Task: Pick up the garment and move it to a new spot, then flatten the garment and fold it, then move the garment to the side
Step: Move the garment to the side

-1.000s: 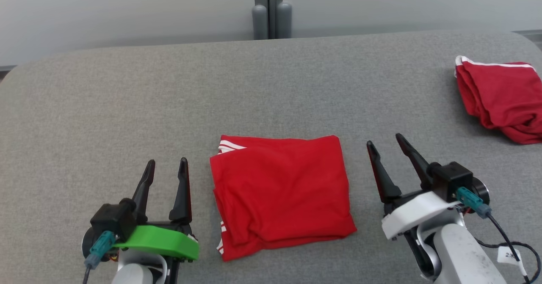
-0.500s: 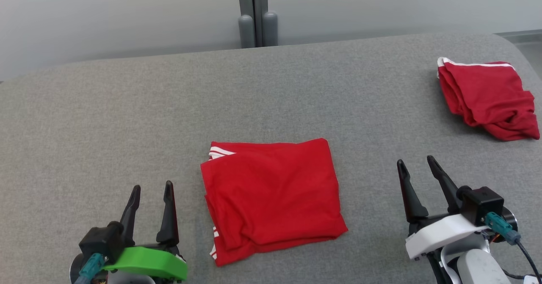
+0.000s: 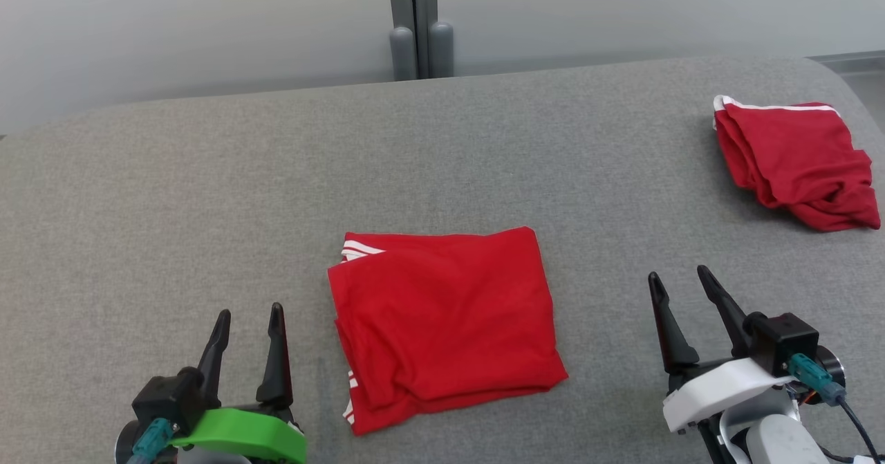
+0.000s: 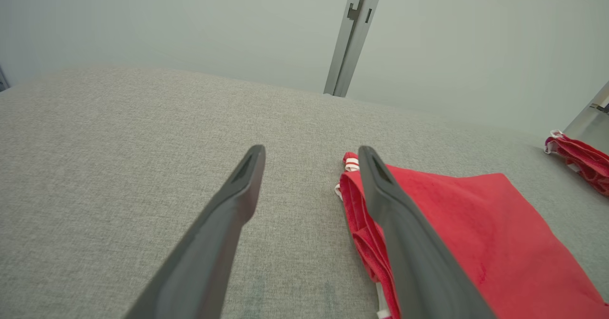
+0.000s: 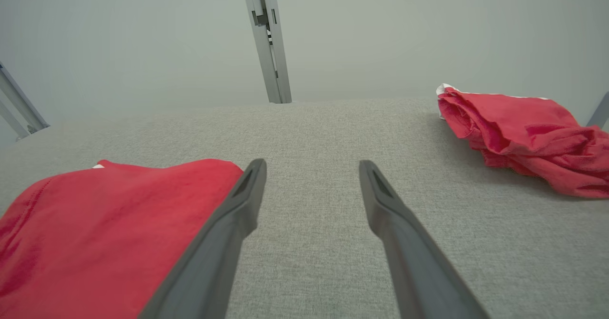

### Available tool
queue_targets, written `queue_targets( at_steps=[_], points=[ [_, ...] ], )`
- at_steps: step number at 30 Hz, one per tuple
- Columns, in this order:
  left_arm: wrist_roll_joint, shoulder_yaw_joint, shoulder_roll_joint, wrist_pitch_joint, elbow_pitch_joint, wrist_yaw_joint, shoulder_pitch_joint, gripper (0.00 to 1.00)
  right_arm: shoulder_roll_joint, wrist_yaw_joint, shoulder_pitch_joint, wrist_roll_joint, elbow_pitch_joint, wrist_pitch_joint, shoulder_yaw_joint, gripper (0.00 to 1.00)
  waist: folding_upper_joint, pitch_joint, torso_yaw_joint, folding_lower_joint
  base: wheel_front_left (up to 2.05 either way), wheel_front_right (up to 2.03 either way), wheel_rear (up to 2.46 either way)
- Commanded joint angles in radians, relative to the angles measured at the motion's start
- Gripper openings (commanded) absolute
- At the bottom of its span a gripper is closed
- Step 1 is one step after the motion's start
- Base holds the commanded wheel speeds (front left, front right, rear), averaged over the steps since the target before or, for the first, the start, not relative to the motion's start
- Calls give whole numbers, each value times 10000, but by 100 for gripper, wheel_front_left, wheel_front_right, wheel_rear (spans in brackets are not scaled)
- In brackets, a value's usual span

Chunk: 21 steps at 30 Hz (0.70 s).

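Since half a second ago, both grippers have dropped slightly toward the bottom edge of the head view. The garment has not shifted.

Head view: The left gripper (image 3: 249,310) and right gripper (image 3: 677,272) both stand with fingers apart and empty, above the desk (image 3: 207,173). The garment (image 3: 442,319) lies between them, to the right of the left gripper and to the left of the right gripper. The left gripper is the nearer. The garment is red, folded to a near-square that is slightly wider than deep, so its long axis runs from one gripper to the other. White stripes show at its left edge, and its near edge is loose. A heap (image 3: 795,163) of red cloth lies well ahead and to the right of the right gripper.

Left wrist view: The garment's layered left edge sits just beside and ahead of the right finger.

Right wrist view: The garment's right corner lies beside the left finger. The heap lies far ahead to the right.

Judgement: Folding appears done. The move aside remains.
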Motion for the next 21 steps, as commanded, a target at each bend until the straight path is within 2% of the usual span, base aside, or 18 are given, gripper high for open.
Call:
queue_targets(
  at_steps=[1,8,15,21],
  points=[
    [-42,2,3,-2,7,48,-23,100,-34,-13,-126,-94,64,-41,16,100,0,21,19,0,0,0,0],
    [6,-41,4,-2,-40,64,-255,100,-37,-13,-913,-650,63,432,91,100,0,218,186,0,0,0,0],
    [80,21,5,-2,-112,85,-428,100,-45,-13,-1887,-1010,-171,2697,676,100,0,504,441,0,0,0,0],
    [-40,-129,6,-2,-76,91,-557,100,-40,-13,-2208,-392,388,4359,1142,100,0,732,838,0,0,0,0]
  ],
)
